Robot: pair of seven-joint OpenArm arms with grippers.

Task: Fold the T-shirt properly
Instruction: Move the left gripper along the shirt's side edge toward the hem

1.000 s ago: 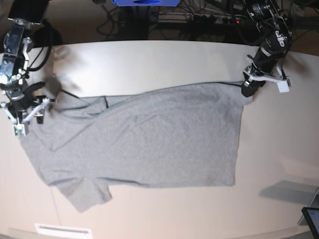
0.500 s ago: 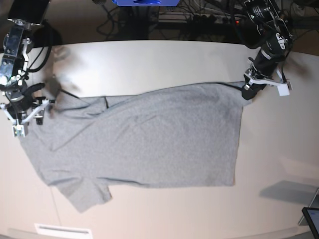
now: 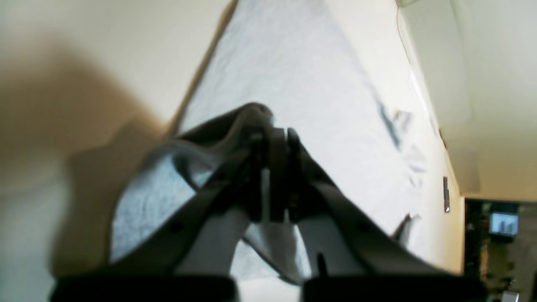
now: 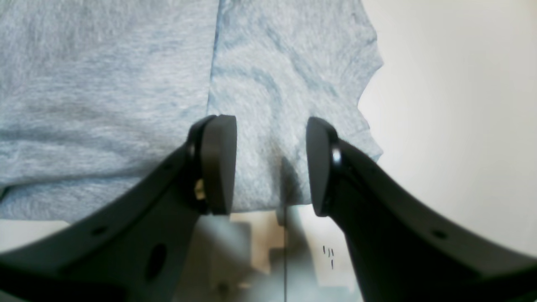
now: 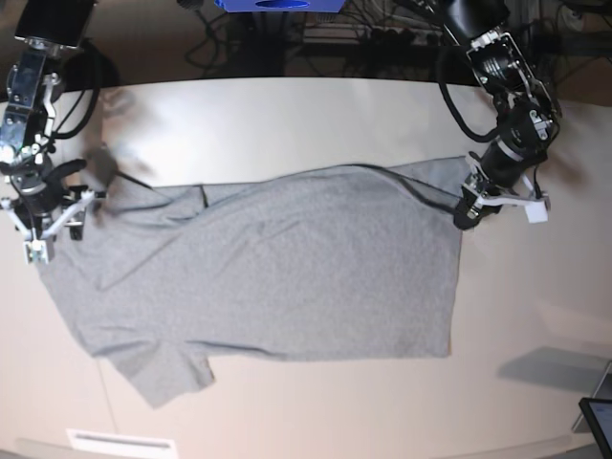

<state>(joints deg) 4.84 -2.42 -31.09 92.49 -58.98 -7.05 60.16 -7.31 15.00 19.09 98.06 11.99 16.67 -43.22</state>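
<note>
We count one T-shirt (image 5: pixel 287 268) and two grippers. In the base view, far left, the right gripper (image 5: pixel 43 225) stands with jaws parted over the shirt's sleeve edge, holding nothing; its wrist camera shows grey cloth between the spread fingers (image 4: pixel 218 163). The heather-grey shirt lies spread across the pale table (image 5: pixel 287 115), with bare tabletop open above and below it. At the right, the left gripper (image 5: pixel 466 212) is clamped on the shirt's corner, lifting it into a fold. Cables (image 5: pixel 382 38) crowd the dark space behind the table.

Bright, overexposed wrist views; near parts blurred.
</note>
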